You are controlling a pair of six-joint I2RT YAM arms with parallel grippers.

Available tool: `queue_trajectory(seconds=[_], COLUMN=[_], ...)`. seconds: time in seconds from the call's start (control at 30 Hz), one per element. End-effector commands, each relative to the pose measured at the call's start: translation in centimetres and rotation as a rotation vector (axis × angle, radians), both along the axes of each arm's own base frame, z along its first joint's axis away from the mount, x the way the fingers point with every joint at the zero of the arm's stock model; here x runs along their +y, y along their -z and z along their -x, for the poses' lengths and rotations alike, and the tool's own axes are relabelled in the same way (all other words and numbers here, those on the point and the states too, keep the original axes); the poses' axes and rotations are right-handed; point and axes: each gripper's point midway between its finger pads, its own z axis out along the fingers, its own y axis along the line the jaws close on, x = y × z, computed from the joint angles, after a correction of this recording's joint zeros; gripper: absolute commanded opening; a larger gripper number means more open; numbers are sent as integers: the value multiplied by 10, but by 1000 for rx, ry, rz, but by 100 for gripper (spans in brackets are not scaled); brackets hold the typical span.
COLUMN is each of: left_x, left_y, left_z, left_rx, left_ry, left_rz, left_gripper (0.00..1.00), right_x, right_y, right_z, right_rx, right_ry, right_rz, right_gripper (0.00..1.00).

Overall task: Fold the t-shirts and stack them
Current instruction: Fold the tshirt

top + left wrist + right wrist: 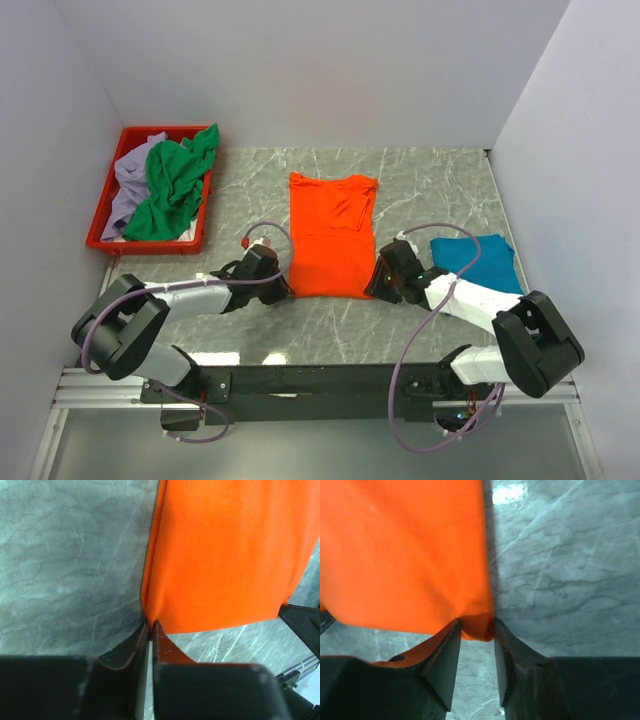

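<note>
Tray (108,190): far left corner of the table (430,190).
Upper shirt (175,190): in the tray, right side, overlapping the lower one.
Lower shirt (128,182): in the tray, left side.
Middle shirt (330,235): flat at the table's centre, right of the tray.
Right shirt (487,262): on the table, right of the middle one, apart from it.
Left gripper (150,625): at the middle one's near left corner.
Right gripper (477,627): straddling its near right corner.

The orange t-shirt (405,555) filled the upper left of the frame, its edge running straight down the middle. Its lower corner sat puckered between the tips of the right gripper (476,630) at bottom centre, whose dark fingers (442,665) stood apart. Grey marbled table (560,570) covered the right side.
</note>
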Motion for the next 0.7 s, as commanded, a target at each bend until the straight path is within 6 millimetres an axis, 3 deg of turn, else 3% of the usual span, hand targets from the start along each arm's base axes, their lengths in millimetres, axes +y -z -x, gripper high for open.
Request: queue_trajectory(seconds=[0.0,0.07,0.13,0.23,0.5,0.67], left_x=[-1,-1,-1,1,8,14], left_y=[6,5,5,2,-10,-11], left_z=[3,6,10,21,81,109], left_rx=[17,24,35,47,72,100], left_ry=[-2,2,7,24,112,138], left_rz=[0,6,11,16,15,45], left_gripper=[6,1,1,1,1,1], right_x=[7,7,6,5,-1,3], right_y=[6,5,2,-4,-17,-14], right_z=[8,9,12,20,71,106], right_rx=[32,35,36,29,28,78], right_ry=[-28,-30,-37,-63,-168,-222], right_rz=[-24,-28,-30,-44,-134,-209], right_gripper=[39,27,8,0,0,0])
